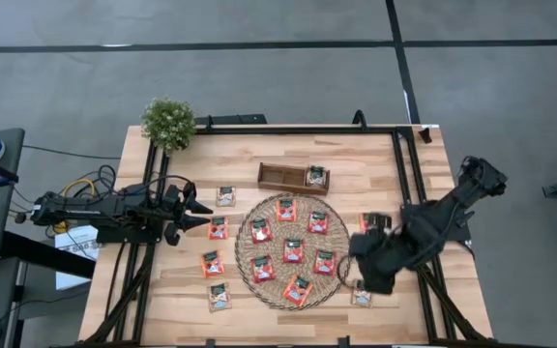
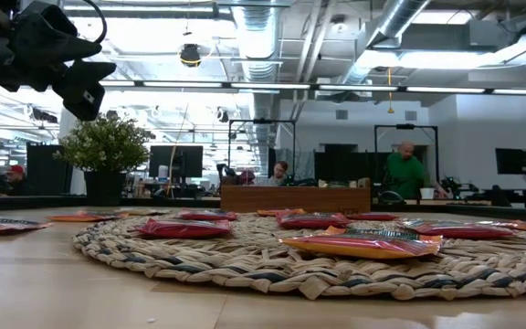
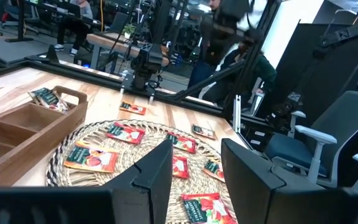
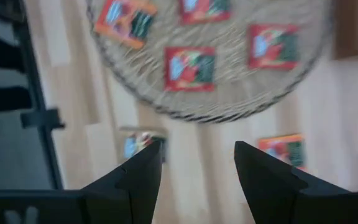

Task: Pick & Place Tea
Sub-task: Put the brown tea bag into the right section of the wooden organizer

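Note:
Several small square tea sachets lie flat on the round woven mat (image 1: pixel 291 249), most of them red-orange (image 1: pixel 293 250). More lie on the bare wood left of the mat (image 1: pixel 211 263). A pale one (image 1: pixel 361 295) and a red one (image 1: pixel 370 222) lie to its right. One sachet (image 1: pixel 315 176) sits in the right slot of the wooden tray (image 1: pixel 280 177). My right gripper (image 1: pixel 354 269) hovers open above the table at the mat's right edge. In its wrist view the gripper (image 4: pixel 197 163) stands over the wood between the pale sachet (image 4: pixel 138 143) and a red one (image 4: pixel 281 149). My left gripper (image 1: pixel 199 208) waits open, left of the mat.
A potted plant (image 1: pixel 169 123) stands at the table's far left corner. Black frame rails (image 1: pixel 399 164) run along the table's sides. Bare wood lies near the front edge. People and desks show in the room beyond the table.

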